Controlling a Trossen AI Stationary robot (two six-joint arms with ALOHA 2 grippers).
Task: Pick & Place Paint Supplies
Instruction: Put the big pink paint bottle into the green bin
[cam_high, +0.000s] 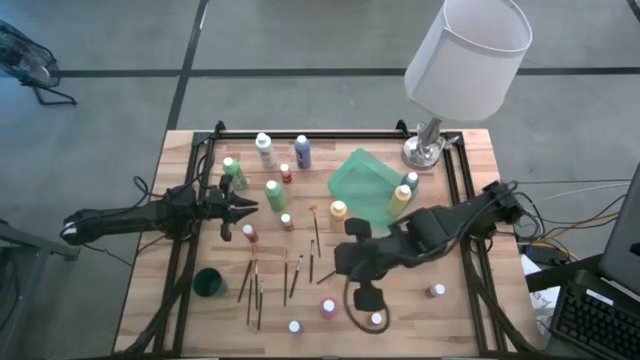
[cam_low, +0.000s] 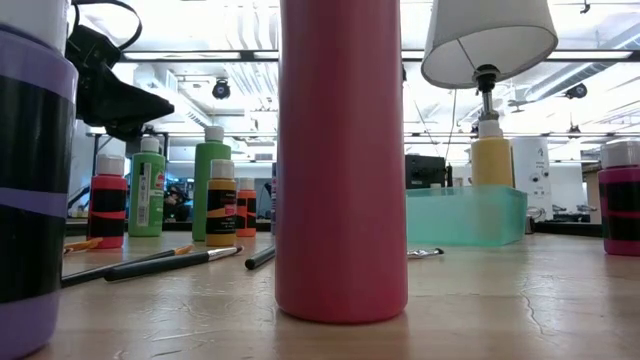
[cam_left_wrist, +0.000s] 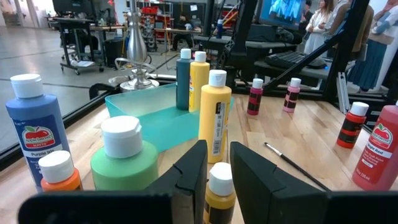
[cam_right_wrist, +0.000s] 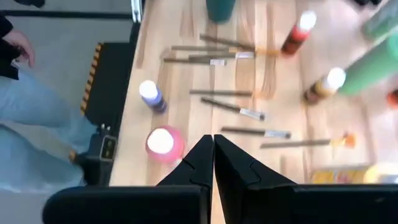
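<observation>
The green tray (cam_high: 362, 185) is sitting mid-table; a blue bottle (cam_left_wrist: 32, 134) left of it is reading "Purple"; the left gripper (cam_left_wrist: 214, 171), part open, empty, is hovering short of a yellow bottle (cam_left_wrist: 219, 190); the right gripper (cam_right_wrist: 212, 158) is clenched, empty, above brushes (cam_right_wrist: 239, 111).

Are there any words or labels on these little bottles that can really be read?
"Purple": on the blue bottle, under an apple logo whose brand word is too blurred to read.
"Hunter Red", roughly: on the red bottle, blurred.
The yellow bottle bears a barcode and print too small to read.
Labels in the other views: unreadable.
</observation>
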